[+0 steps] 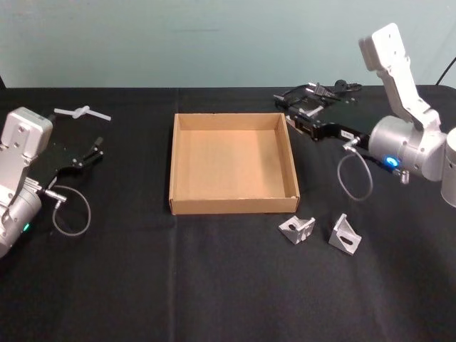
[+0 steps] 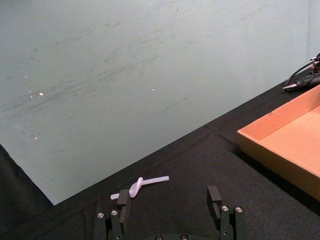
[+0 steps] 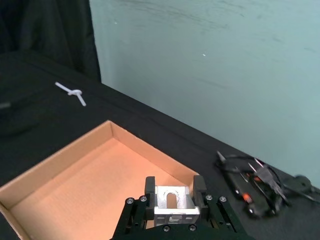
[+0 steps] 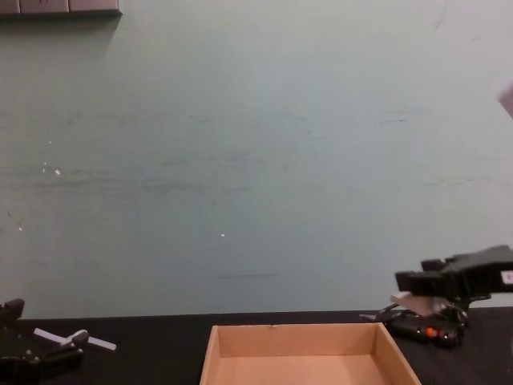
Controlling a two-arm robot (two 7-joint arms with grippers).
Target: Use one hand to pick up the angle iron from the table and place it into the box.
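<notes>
We hold an angle iron (image 3: 172, 202) in our right tool (image 1: 305, 112). Its two fingers are closed on the iron's sides. The tool hangs in the air by the far right corner of the box (image 1: 231, 205), about over the right wall in the chest view. It points to our left, toward the box. So the bare floor of the box lies to the left of the iron and below it. We think the next move turns on just that: go a little left, go down, then let go. The iron is a short bent piece. Its flat face with the slot faces the wrist camera, and the slot runs the same way as the fingers. So we judge that its long way runs along the tool, toward the box. The box is much wider than the iron, so it should fit any way round. The right tool is the nearer one. Our left tool (image 1: 91, 152) rests open and low at the left of the desk (image 1: 214, 285), well apart from the box. Two more pieces lie on the desk just in front of the box's near right corner: the inner iron (image 1: 297, 229) and, to its right, the outer iron (image 1: 345, 234).
</notes>
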